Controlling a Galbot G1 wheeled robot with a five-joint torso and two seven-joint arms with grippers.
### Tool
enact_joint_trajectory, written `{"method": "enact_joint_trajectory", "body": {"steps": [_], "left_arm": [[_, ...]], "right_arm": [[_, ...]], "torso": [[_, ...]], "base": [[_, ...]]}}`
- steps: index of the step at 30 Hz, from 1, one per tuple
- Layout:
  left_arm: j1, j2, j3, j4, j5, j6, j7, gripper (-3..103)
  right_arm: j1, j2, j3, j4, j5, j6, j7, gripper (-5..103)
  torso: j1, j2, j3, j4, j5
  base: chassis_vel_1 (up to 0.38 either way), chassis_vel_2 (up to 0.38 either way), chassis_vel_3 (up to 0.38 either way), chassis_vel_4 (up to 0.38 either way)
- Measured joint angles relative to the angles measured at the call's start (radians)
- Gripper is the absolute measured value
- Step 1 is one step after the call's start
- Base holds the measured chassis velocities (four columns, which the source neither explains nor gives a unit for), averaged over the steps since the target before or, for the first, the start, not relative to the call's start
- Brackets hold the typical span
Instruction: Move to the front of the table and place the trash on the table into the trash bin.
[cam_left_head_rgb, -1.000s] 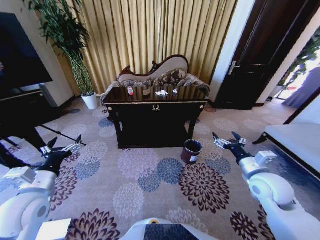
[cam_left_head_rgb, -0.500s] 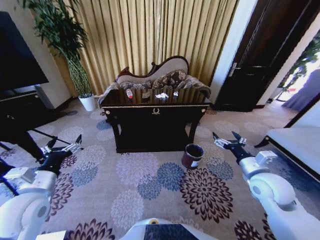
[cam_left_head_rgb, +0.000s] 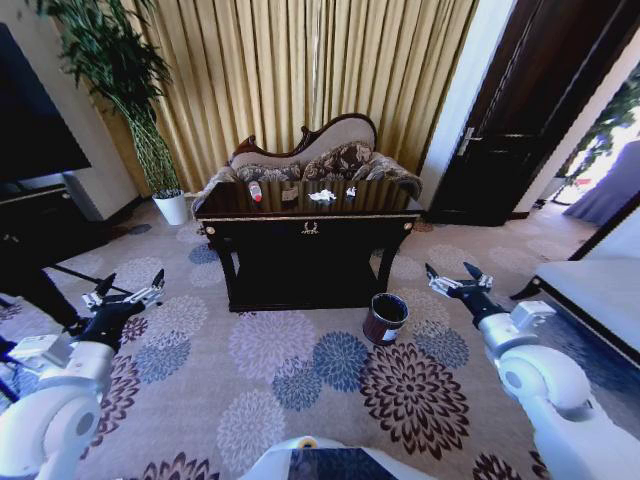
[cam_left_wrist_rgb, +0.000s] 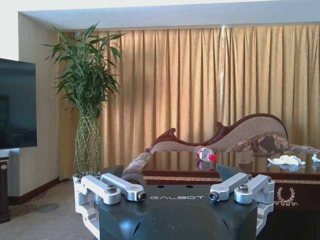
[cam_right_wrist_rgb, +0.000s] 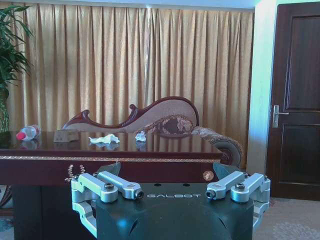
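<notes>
The robot has 2 glossy white, rounded arms ending in black wrists, the left gripper (cam_left_head_rgb: 128, 291) and right gripper (cam_left_head_rgb: 452, 276) showing silver screw-fastened linkages, dark pointed fingertips and white GALBOT lettering on black housings.

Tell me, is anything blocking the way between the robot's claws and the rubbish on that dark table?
Nothing visible does. Open carpet lies between both open grippers, left and right, and the table. The bottle, tan box and paper wad lie uncovered on top. The trash bin stands by the table's right leg.
</notes>
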Motion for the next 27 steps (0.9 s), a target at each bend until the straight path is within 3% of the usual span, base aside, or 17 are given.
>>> {"method": "enact_joint_trajectory", "body": {"steps": [27], "left_arm": [[0.011, -0.011, 0.000, 0.004, 0.008, -0.023, 0.012, 100]], "right_arm": [[0.004, 0.000, -0.004, -0.013, -0.016, 0.001, -0.025, 100]], "torso": [[0.000, 0.000, 0.000, 0.0000, 0.0000]], "base": [[-0.063, 0.038, 0.063, -0.031]]}}
